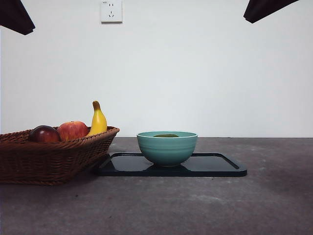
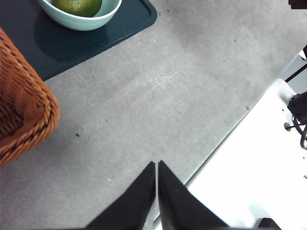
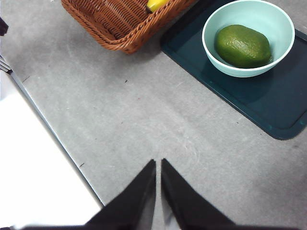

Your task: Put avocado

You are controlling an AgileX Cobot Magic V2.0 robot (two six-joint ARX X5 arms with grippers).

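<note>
so the avocado (image 3: 242, 46) lies in the teal bowl (image 1: 167, 147) on the dark tray (image 1: 215, 166), just beside the basket (image 1: 49, 156). both arms wait up high, well apart from it: left gripper (image 2: 157, 165) & right gripper (image 3: 158, 163) w/ jaws pressed together, holding nothing.

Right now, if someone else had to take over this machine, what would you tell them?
Left pincer: shut, holding nothing, raised over bare table.
Right pincer: shut, holding nothing, also raised.
Avocado: lying inside the teal bowl, which stands on the dark tray.
Basket beside the tray holds a banana, a red apple and a dark fruit.
Done: avocado is placed.
Left: apparently nothing.
</note>
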